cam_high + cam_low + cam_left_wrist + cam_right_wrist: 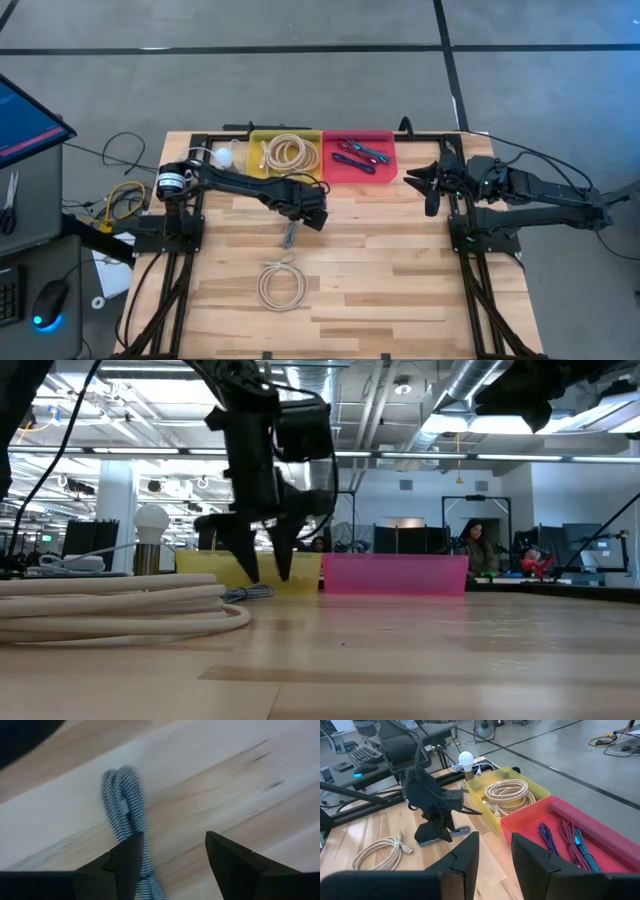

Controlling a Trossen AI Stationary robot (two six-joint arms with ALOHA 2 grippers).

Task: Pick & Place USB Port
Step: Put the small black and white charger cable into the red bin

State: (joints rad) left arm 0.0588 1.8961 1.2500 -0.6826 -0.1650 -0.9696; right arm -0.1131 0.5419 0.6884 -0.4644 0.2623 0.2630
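While two beige cables sit in yellow bin [256, 138] and coloured ones in pink bin [385, 135]: grey braided cable [289, 236] on table [400, 270], ungrasped (beige coil [282, 284] too). Left gripper [303, 218] low, fingers apart beside it. Right gripper [428, 183] parked, narrowly open.

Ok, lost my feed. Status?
Left gripper open, low over grey braided cable, not gripped. Right gripper open, parked by pink bin. Nothing blocking.

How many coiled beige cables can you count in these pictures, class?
3. Two beige coils lie inside the yellow bin; the other coil lies loose on the wooden table, nearer the front edge. More could be hidden.
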